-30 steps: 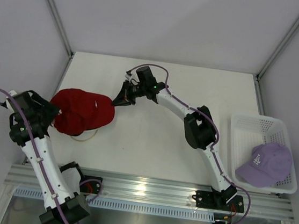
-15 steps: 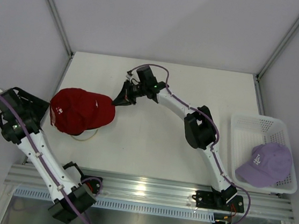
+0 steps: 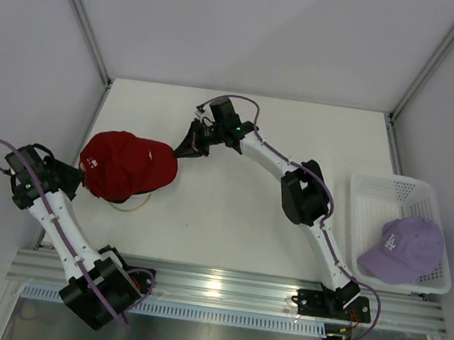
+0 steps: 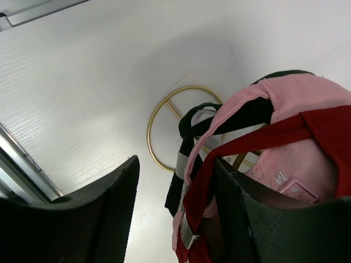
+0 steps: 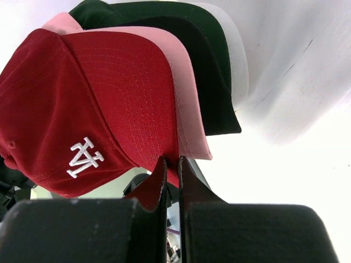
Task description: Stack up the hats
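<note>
The left gripper [image 4: 175,164] has its jaws spread wide, and the back straps of the stacked caps hang in the gap between them. The right-hand finger [image 4: 241,219] sits against the red cap [image 5: 82,98]; I cannot tell whether anything is gripped. The right gripper [image 5: 171,161] has its jaws pressed together, with the red brim's edge caught between them. Its tips are right at the red brim's edge, on the far side of the stack from the left arm. Under the red cap sits the pink cap [image 5: 189,109], and under that a dark cap [image 5: 203,55], brims all lined up. The pile rests over a gold stand [image 4: 148,131] on the table [image 3: 338,133], at its left side. Well apart, a lavender cap [image 3: 402,249] lies in the basket [image 3: 372,195] at the right.
</note>
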Controlling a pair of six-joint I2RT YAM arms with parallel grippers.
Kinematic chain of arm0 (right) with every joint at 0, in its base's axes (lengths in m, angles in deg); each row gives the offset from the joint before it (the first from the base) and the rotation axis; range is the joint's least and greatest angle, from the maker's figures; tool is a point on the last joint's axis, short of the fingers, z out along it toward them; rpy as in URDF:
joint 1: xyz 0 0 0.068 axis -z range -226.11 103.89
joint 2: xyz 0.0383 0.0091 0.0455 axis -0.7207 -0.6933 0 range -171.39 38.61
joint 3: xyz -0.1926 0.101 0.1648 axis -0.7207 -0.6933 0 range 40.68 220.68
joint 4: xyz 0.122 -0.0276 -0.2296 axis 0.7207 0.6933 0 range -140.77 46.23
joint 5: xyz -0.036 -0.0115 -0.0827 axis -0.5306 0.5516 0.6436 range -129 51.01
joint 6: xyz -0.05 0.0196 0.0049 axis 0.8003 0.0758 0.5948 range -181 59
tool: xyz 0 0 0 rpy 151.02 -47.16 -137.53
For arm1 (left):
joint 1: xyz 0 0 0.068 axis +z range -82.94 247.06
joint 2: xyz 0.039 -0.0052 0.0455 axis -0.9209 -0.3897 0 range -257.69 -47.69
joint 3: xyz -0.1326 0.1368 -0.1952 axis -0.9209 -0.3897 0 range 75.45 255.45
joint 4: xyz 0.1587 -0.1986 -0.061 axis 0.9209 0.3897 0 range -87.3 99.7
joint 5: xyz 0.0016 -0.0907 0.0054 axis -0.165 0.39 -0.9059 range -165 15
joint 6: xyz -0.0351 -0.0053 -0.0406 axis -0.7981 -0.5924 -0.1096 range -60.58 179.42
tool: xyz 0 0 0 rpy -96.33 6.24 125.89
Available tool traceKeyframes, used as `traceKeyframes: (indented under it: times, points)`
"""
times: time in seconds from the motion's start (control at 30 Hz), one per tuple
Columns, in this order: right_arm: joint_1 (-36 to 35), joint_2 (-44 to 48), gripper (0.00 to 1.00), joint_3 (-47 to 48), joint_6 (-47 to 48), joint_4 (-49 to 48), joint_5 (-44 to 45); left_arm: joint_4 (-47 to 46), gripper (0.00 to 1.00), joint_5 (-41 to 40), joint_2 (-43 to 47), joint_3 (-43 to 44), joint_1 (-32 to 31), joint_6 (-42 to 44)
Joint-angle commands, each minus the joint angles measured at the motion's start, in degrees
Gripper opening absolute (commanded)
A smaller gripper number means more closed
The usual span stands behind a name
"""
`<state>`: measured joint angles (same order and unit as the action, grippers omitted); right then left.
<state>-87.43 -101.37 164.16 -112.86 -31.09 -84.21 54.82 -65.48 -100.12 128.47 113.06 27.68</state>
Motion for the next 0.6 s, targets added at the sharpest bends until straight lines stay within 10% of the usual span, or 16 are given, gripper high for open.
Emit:
traceKeyframes:
  times: [0.0, 0.57]
  points:
    - [1.24, 0.24, 0.0, -0.96, 0.35, 4.93, 6.54, -2.2, 0.58, -4.23, -0.22, -0.37, 1.11, -0.68]
    - [0.8, -1.34, 0.0, 0.45, 1.49, 6.24, 8.03, -7.73, 0.52, -11.63, -7.96, -10.12, 4.19, -3.06]
